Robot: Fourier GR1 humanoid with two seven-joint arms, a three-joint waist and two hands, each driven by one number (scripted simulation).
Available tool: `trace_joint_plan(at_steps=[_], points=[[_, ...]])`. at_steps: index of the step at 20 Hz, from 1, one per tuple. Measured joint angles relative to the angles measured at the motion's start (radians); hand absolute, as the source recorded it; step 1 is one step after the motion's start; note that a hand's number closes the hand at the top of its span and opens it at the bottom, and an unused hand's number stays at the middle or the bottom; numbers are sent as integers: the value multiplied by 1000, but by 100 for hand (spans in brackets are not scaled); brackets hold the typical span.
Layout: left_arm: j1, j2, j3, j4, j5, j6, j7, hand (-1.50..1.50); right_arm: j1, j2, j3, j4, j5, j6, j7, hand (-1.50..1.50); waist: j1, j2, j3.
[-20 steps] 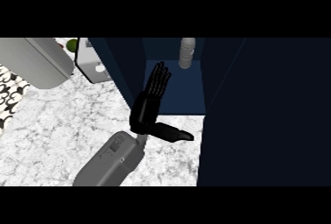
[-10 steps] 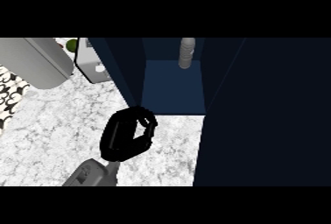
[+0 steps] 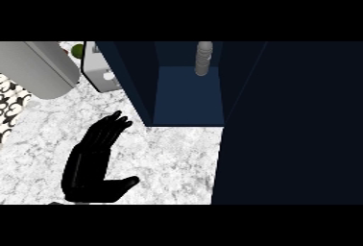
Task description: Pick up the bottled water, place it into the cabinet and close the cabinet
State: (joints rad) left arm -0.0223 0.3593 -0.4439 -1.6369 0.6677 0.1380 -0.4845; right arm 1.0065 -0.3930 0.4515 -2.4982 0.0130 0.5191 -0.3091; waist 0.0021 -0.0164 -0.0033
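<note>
Standing upright at the back of the open cabinet point(image 3: 186, 91), the bottled water point(image 3: 203, 58) is already stowed, so the left hand point(image 3: 96, 161) lies flat over the counter point(image 3: 170, 153) with fingers spread and holding nothing, free for the door.

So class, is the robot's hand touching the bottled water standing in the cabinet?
Apart. In the head view the left hand lies open over the counter, while the bottled water stands deep inside the cabinet.
</note>
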Motion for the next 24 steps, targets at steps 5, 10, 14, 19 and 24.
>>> trace_joint_plan(at_steps=[5, 10, 14, 19, 24], points=[[89, 59, 59, -80, 71, -45, 8, -150, -42, -36, 78, -1, 12, 0, 34, 150, 12, 0, -2], [157, 109, 115, -117, 127, -92, 9, -150, -97, -80, 126, -3, 24, -4, 67, 150, 23, -3, -7], [205, 154, 154, -142, 165, -139, 13, -150, -148, -98, 149, -3, 30, -22, 89, 150, 41, -3, -10], [250, 209, 208, -161, 211, -202, 15, -150, -170, -73, 186, 1, 28, -86, 130, 150, 60, 5, -11], [274, 242, 240, -169, 241, -254, 15, -150, -196, -63, 203, 6, 18, -108, 154, 150, 87, 18, -12]])
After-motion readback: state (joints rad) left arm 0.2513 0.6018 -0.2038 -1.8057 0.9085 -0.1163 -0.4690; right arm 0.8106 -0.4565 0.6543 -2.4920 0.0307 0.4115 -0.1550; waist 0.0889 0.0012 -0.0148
